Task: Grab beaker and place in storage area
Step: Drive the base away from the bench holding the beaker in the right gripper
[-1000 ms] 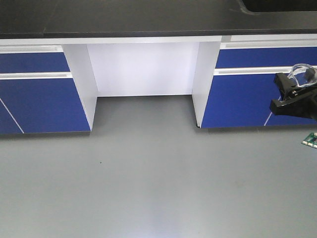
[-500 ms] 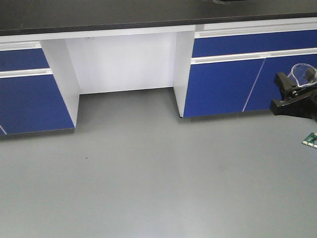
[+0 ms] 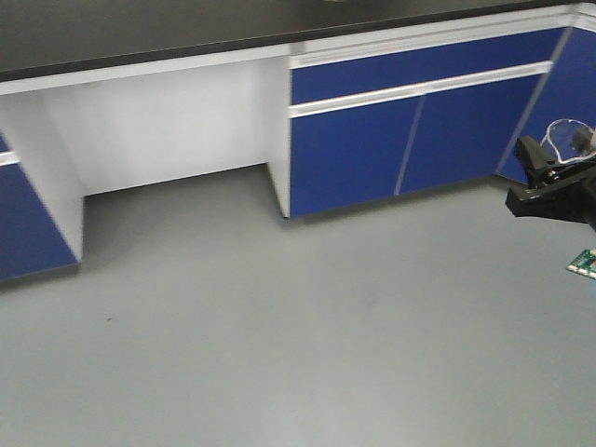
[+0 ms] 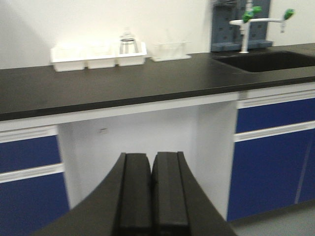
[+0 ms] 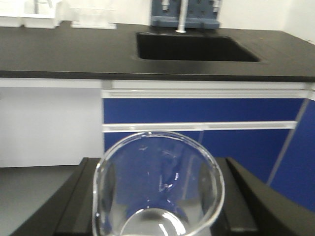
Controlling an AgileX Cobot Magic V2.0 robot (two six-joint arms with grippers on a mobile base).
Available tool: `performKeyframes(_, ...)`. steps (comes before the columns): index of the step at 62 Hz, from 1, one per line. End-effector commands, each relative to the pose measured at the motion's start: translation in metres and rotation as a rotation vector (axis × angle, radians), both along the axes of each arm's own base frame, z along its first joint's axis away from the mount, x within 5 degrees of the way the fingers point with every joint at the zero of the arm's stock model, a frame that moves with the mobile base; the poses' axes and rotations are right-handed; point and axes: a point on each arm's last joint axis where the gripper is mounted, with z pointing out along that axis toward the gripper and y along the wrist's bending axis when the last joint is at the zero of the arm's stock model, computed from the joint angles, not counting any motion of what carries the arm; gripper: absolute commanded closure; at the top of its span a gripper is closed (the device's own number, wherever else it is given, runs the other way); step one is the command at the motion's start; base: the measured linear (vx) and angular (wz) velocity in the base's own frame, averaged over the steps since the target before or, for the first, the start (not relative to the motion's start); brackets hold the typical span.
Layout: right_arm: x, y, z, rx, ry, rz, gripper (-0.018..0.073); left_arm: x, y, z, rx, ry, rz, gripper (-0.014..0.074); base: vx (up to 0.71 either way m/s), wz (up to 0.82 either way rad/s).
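At the near edge of the right wrist view, the small clear glass beaker with a pour spout (image 5: 158, 182) sits upright between the black fingers of the right gripper (image 5: 160, 206), which pinch it on both sides. In the left wrist view, the left gripper (image 4: 151, 189) has its two black pads pressed together on nothing.

Beyond them lies the smooth grey floor (image 3: 279, 326), then the blue-fronted cabinets (image 3: 372, 158), and farthest back the long black benchtop (image 4: 123, 83) with its row of white plastic bins (image 4: 98, 54) and recessed black sink (image 5: 194, 47). The storage area appears in no view.

The main risk, as I judge it, is a slip. Smooth glass is held by side pressure alone, and a jolt or sharp turn of the base could loosen it and drop it onto the hard floor. A second risk is setting it down on this benchtop with the bins, which is the wrong one.

Only the right wrist view shows the contact on the glass. Only the front view shows the beaker (image 3: 570, 138) carried above open floor at the far right. Only the left wrist view shows the bins clearly.
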Motion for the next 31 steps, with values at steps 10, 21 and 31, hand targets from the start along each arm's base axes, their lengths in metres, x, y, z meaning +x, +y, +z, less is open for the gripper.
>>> performKeyframes(10, 0.0011, 0.0006, 0.0192, 0.012, -0.123, 0.015, 0.0560, -0.0023, -0.0011, 0.0147, -0.011, -0.113, -0.013, 0.0603, 0.04, -0.61)
performKeyframes(21, 0.0011, 0.0006, 0.0192, 0.012, -0.123, 0.015, 0.0560, -0.0023, -0.0011, 0.0147, -0.011, -0.113, -0.013, 0.0603, 0.07, -0.72)
performKeyframes(31, 0.0011, 0.0006, 0.0192, 0.012, -0.123, 0.015, 0.0560, -0.0023, -0.0011, 0.0147, -0.011, -0.113, -0.013, 0.0603, 0.10, -0.77)
